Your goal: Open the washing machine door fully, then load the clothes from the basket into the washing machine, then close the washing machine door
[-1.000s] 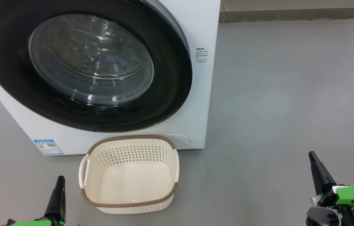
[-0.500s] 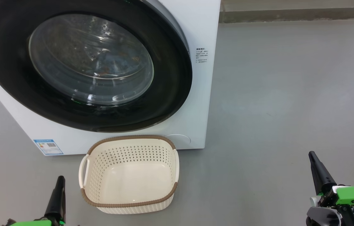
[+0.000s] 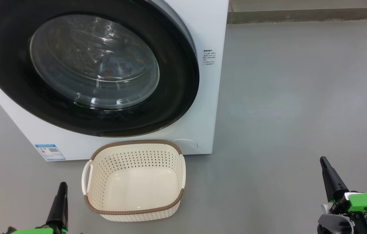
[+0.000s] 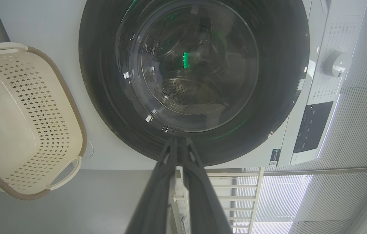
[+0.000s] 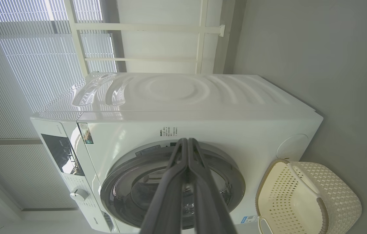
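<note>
washing machine door point(image 3: 7, 65) was closed, basket point(image 3: 134, 143) stood just before washing machine point(image 3: 211, 32), left gripper point(image 3: 62, 187) and right gripper point(image 3: 324, 162) were pinched shut, holding nothing

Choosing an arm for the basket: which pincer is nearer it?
The left pincer, just beside the white handle of the basket; the right pincer stands well off across the grey floor.

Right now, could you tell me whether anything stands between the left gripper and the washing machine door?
Nothing visible does. The shut left gripper points at the closed washing machine door; the basket sits beside that line, not across it.
</note>
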